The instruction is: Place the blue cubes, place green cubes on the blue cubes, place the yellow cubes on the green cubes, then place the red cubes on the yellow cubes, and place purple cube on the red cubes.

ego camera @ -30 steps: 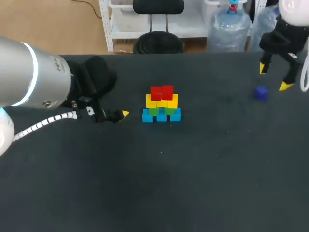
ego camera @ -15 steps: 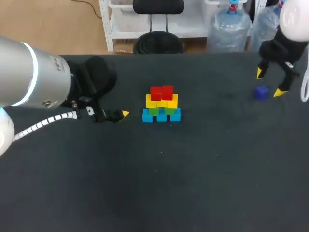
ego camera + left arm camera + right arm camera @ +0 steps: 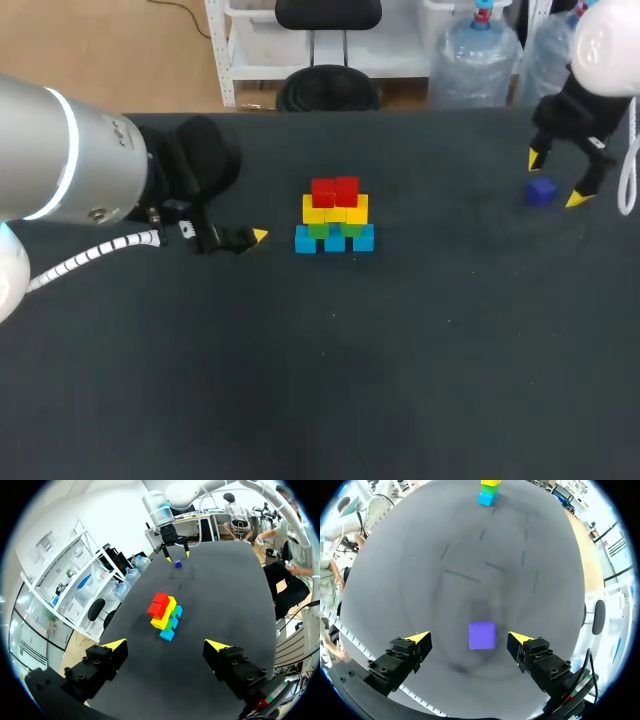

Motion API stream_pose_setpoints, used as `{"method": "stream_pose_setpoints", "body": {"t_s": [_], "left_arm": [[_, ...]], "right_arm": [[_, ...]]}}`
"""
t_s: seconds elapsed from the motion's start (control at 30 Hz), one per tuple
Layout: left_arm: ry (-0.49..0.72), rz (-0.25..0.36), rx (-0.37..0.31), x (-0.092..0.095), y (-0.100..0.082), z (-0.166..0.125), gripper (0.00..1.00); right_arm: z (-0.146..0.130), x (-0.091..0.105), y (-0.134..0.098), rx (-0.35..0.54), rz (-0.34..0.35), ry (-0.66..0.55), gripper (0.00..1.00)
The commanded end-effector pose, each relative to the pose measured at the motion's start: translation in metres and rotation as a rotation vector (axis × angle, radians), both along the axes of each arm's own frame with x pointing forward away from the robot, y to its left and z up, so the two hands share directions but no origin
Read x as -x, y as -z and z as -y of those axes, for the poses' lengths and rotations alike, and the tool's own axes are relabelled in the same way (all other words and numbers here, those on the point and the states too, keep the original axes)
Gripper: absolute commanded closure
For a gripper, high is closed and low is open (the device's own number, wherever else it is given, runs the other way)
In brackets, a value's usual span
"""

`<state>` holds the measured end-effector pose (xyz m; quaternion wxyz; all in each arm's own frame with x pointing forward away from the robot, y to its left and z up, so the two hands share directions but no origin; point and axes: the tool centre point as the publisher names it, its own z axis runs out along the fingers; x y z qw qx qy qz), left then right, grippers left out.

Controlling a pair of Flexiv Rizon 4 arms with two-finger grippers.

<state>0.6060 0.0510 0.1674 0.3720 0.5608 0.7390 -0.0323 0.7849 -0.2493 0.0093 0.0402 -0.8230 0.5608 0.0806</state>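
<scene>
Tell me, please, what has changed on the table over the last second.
The right gripper came down over the purple cube, its open fingers now either side of it, not touching. The purple cube, the cube stack and the left gripper stayed put.

A broad counter (image 3: 420, 380) with a dark, matte, charcoal top fills the scene, its far edge running straight across the head view. The light falls soft and even on it. In the right wrist view, faint darker streaks (image 3: 462, 576) mark the surface.
</scene>
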Motion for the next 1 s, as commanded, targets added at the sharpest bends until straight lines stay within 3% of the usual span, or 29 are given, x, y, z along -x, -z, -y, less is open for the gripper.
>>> {"method": "stream_pose_setpoints", "body": {"t_s": [0.03,0.47,0.53,0.6,0.67,1.0], "left_arm": [[-0.005,0.004,-0.001,0.0007,0.0009,0.0006,0.00],[-0.005,0.004,-0.001,0.0007,0.0009,0.0006,0.00],[-0.005,0.004,-0.001,0.0007,0.0009,0.0006,0.00],[-0.005,0.004,-0.001,0.0007,0.0009,0.0006,0.00],[-0.005,0.004,-0.001,0.0007,0.0009,0.0006,0.00],[-0.005,0.004,-0.001,0.0007,0.0009,0.0006,0.00]], "right_arm": [[0.0009,-0.0119,0.0062,-0.008,-0.023,0.003,0.00],[-0.0034,-0.0134,0.0125,-0.024,-0.031,0.012,0.00],[-0.0044,-0.0132,0.0124,-0.026,-0.031,0.010,0.21],[-0.0047,-0.0132,0.0124,-0.027,-0.031,0.009,0.31],[-0.0048,-0.0132,0.0125,-0.027,-0.031,0.008,0.49],[-0.0035,-0.0111,0.0161,-0.028,-0.035,0.012,0.62]]}}
